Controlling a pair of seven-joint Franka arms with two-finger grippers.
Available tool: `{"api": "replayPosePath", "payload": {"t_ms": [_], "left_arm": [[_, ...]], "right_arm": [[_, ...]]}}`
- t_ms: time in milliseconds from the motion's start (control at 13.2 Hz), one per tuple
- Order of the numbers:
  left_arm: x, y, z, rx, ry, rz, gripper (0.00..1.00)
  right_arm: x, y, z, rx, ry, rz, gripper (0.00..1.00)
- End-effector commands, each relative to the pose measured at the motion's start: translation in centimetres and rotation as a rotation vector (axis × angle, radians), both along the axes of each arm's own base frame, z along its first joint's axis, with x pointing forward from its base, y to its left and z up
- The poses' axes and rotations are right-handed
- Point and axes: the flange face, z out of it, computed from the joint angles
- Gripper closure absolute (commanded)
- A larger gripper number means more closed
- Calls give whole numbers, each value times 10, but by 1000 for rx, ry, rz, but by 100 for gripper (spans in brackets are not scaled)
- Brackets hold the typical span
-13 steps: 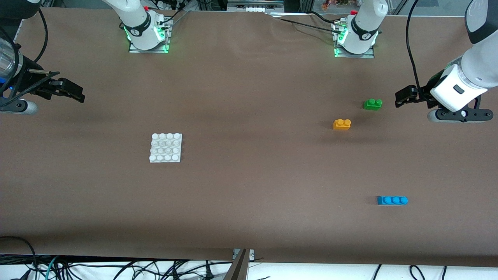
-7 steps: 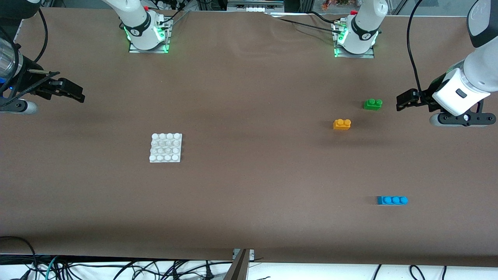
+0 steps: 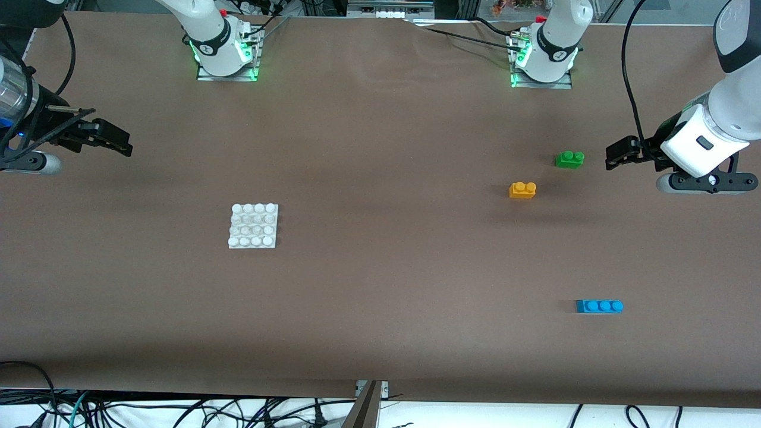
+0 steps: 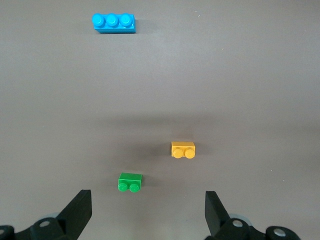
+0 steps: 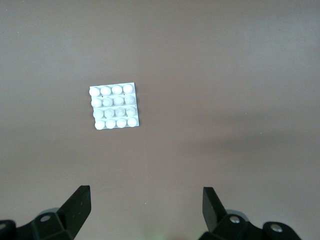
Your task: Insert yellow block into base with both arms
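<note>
The yellow block (image 3: 522,189) (image 4: 183,149) lies on the brown table toward the left arm's end, studs up. The white studded base (image 3: 253,226) (image 5: 114,107) lies flat toward the right arm's end, with nothing on it. My left gripper (image 3: 616,154) (image 4: 147,195) hangs open and empty over the table at the left arm's end, a short way from the green brick and apart from the yellow block. My right gripper (image 3: 122,142) (image 5: 145,190) hangs open and empty over the right arm's end of the table, well away from the base.
A green two-stud brick (image 3: 569,159) (image 4: 130,182) lies a little farther from the front camera than the yellow block. A blue three-stud brick (image 3: 599,305) (image 4: 114,22) lies nearer to that camera. The arms' bases (image 3: 226,56) (image 3: 544,62) stand at the table's back edge.
The left arm has shifted slightly, moving its gripper a little near the green brick. The right gripper has crept slightly inward. No brick has moved.
</note>
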Motion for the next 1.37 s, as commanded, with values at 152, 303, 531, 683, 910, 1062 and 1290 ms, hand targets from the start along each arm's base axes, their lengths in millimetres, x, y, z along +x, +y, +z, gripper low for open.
{"api": "replayPosePath", "payload": {"t_ms": [152,303,531,683,910,1062,1290], "left_arm": [[3,-3,6,-7,0,7,0],[3,-6,6,-6,-1,2,0],[3,-6,6,-6,-1,-1,0],[3,-6,7,-6,-3,-3,0],[3,-6,6,-5,-1,-6,0],[3,0,7,-5,-2,0,0],[3,1,7,-5,-1,3,0]], "right_arm": [[-6,5,7,17,-9,15,1],[-7,6,6,36,2,10,1],[-7,4,6,36,3,12,1],[-7,5,6,36,3,13,1],[-7,4,5,36,6,13,1],[-8,4,5,35,8,12,1],[-8,3,5,35,8,7,1]]}}
